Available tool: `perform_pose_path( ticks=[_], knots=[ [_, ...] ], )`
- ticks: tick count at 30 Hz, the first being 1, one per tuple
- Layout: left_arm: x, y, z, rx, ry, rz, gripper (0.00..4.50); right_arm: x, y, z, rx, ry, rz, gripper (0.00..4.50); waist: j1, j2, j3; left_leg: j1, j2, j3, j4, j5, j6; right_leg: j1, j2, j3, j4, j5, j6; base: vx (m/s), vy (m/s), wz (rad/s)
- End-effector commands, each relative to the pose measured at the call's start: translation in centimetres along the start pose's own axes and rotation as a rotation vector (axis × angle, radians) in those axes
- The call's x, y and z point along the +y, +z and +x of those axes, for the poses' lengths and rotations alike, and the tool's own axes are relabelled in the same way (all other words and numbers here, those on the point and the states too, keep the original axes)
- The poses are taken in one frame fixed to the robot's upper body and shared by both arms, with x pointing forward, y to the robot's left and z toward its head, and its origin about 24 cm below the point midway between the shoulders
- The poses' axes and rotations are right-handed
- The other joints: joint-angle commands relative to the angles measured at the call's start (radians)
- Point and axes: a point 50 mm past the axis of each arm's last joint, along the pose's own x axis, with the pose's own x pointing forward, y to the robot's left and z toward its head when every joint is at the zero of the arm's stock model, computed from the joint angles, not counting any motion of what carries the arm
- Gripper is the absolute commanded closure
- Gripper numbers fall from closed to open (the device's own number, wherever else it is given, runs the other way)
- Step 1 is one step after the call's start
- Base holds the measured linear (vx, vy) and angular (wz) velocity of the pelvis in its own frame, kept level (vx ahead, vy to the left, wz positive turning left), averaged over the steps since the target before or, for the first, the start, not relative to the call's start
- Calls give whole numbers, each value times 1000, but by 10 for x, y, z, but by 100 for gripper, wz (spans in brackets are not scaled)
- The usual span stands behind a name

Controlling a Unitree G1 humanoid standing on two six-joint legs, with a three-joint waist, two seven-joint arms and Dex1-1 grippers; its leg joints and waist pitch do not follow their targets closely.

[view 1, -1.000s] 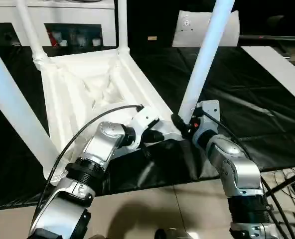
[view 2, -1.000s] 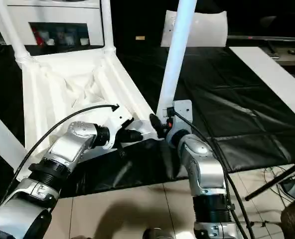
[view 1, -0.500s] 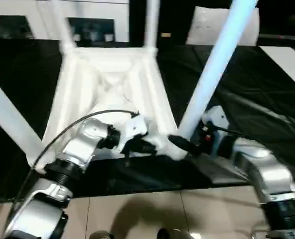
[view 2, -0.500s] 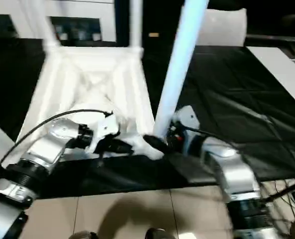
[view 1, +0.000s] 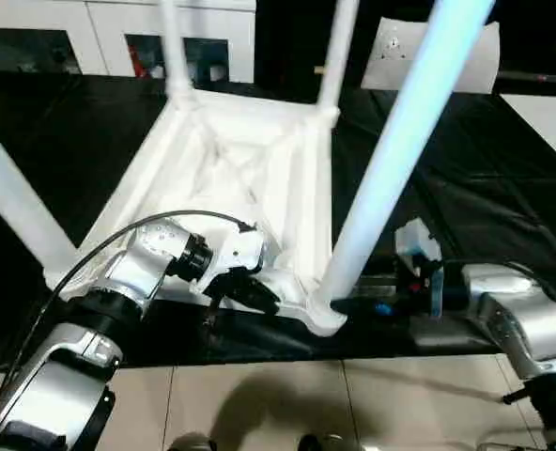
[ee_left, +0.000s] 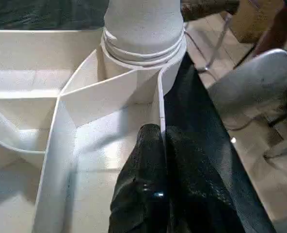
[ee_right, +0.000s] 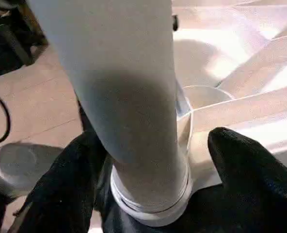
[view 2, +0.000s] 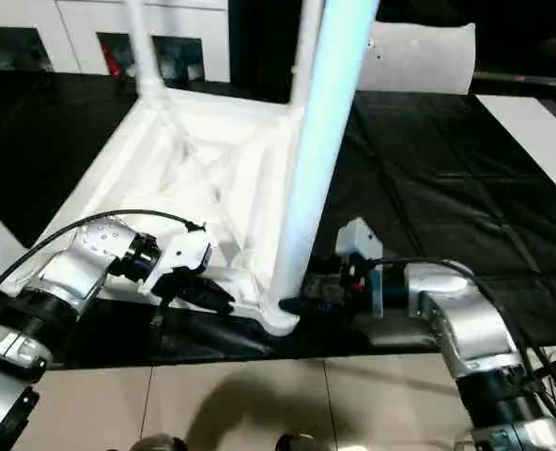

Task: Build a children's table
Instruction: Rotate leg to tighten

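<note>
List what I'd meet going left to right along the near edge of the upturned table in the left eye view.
Left hand shut on the table's rim → corner socket holding the near leg → right hand, its fingers either side of that leg's base.

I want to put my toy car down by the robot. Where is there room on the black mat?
The black mat is bare to the right of the upside-down table, beyond the right gripper. It is crowded at the table's near corner: the near leg stands there, the left gripper pinches the rim and the right one straddles the leg.
</note>
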Motion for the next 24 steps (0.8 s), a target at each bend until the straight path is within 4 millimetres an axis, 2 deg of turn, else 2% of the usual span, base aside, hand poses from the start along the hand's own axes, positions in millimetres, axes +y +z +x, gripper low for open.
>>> perform_pose_path(
  ticks=[1, 3, 7, 15, 19, 20, 22, 24],
  knots=[
    [-4, 3, 13, 43, -116, 38, 450, -2, 4, -1, 7, 14, -26, 122, -2, -4, -66, 7, 42, 3, -57, -120, 86, 61, -77, 48, -50, -172, -247, 0, 0, 0],
    [-3, 4, 14, 45, -120, 41, 450, -2, 4, 1, 8, 34, -25, 127, -1, -4, -64, 6, 42, 2, -57, -131, 79, 59, -77, 48, -52, -204, -235, 0, 0, 0],
    [-2, 3, 14, 46, -124, 46, 450, 0, 4, 6, 7, 78, -21, 166, 3, -6, -62, 6, 41, 0, -57, -147, 67, 56, -79, 49, -60, -276, -205, 0, 0, 0],
    [-1, 0, 12, 46, -112, 31, 450, 3, 2, 10, 4, 114, 0, 236, 9, -4, -62, 5, 41, 0, -58, -133, 66, 55, -77, 49, -56, -247, -207, 0, 0, 0],
    [1, 0, 11, 35, -76, 1, 450, 5, 2, 11, -19, 96, 50, 246, 10, -5, -61, 5, 40, 0, -58, -144, 62, 56, -77, 48, -59, -264, -204, 0, 0, 0],
    [4, 1, 11, 39, -30, -23, 450, 7, 2, 13, -35, 68, 80, 249, 9, -1, -57, 5, 40, 0, -60, -153, 57, 54, -77, 49, -61, -284, -199, 0, 0, 0],
    [8, 3, 13, 21, 28, -60, 450, 9, 3, 19, -47, 21, 111, 249, 8, -5, -53, 7, 39, -2, -63, -177, 46, 52, -77, 49, -68, -340, -180, 0, 0, 0],
    [11, 8, 17, -23, 81, -95, 450, 11, 2, 26, -59, -34, 126, 249, 3, -4, -49, 13, 40, -5, -67, -217, 25, 46, -79, 49, -77, -426, -157, 0, 0, 0]
  ],
)
